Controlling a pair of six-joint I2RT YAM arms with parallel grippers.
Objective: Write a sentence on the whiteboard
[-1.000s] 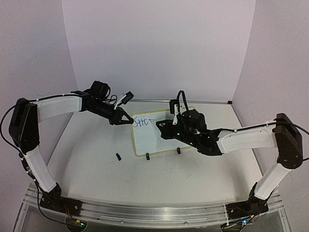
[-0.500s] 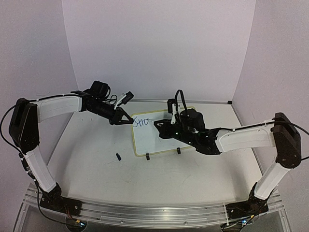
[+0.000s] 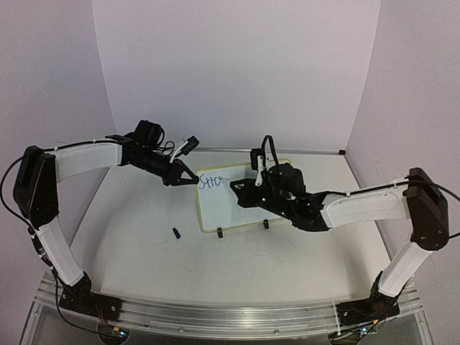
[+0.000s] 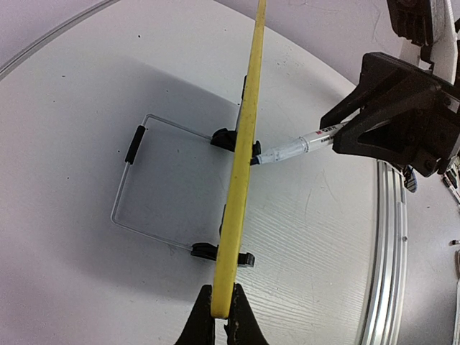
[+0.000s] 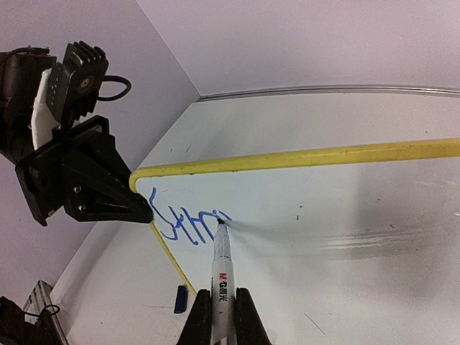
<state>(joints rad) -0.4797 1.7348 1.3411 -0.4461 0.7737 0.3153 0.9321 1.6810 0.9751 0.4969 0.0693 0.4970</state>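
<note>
The whiteboard (image 3: 224, 213), yellow-framed, stands tilted on two black clip feet (image 3: 219, 232) mid-table. Blue writing (image 3: 209, 181) sits at its top left. My left gripper (image 3: 190, 177) is shut on the board's top left corner. In the left wrist view the jaws (image 4: 221, 310) pinch the yellow edge (image 4: 241, 154). My right gripper (image 3: 241, 188) is shut on a white marker (image 5: 221, 273). The marker's tip touches the board (image 5: 338, 208) at the right end of the blue writing (image 5: 183, 224). The marker (image 4: 296, 147) also shows in the left wrist view, meeting the board's face.
A blue marker cap (image 3: 175, 233) lies on the table left of the board, also in the right wrist view (image 5: 180, 299). A wire stand (image 4: 128, 183) props the board from behind. Purple walls enclose the table; a metal rail (image 3: 215, 313) runs along the near edge.
My right gripper has shifted slightly left with the marker on the board, and the blue writing has grown a little. The left arm has not moved.
</note>
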